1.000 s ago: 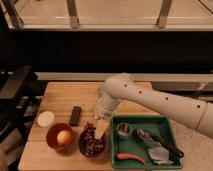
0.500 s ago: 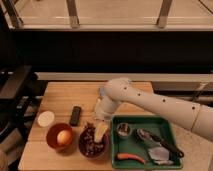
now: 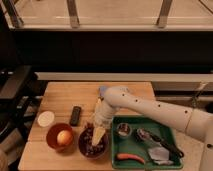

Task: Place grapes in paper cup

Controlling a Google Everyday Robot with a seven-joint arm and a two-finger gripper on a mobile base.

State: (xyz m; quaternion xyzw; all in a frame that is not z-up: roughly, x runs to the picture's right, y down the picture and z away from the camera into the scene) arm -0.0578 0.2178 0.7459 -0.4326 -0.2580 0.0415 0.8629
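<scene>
With the gripper [image 3: 98, 134] down in the dark round bowl [image 3: 81, 146] of grapes [image 3: 89, 137] at the wooden worktop's [image 3: 65, 97] six o'clock (whether it holds any I cannot tell), it should pinch the smooth, squashy cluster gently, lift clear, then carry toward ten o'clock to the thin white paper cup [image 3: 46, 118].

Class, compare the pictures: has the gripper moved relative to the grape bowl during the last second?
Yes. The gripper has come down slightly towards the grape bowl, which has stayed put, and its tip is now over the bowl.
</scene>
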